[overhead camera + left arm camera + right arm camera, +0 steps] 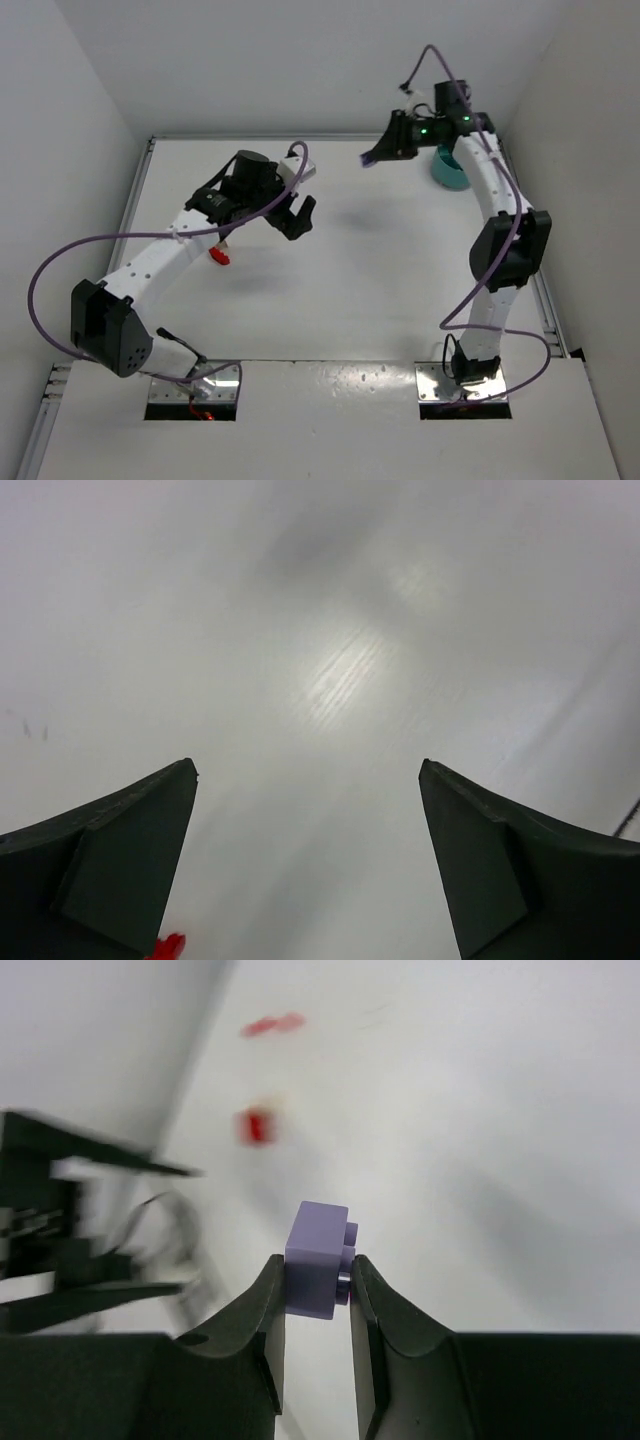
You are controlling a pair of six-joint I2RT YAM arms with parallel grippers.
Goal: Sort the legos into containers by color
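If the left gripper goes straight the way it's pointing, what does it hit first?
Probably the bare table; nothing else shows ahead of the left gripper. The red lego sits off to the side, out of line.

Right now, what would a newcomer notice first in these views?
The right pincer clamps a lilac brick in mid-air, near the teal tub at the far right. The left pincer gapes wide and empty, a red brick lying just behind it.
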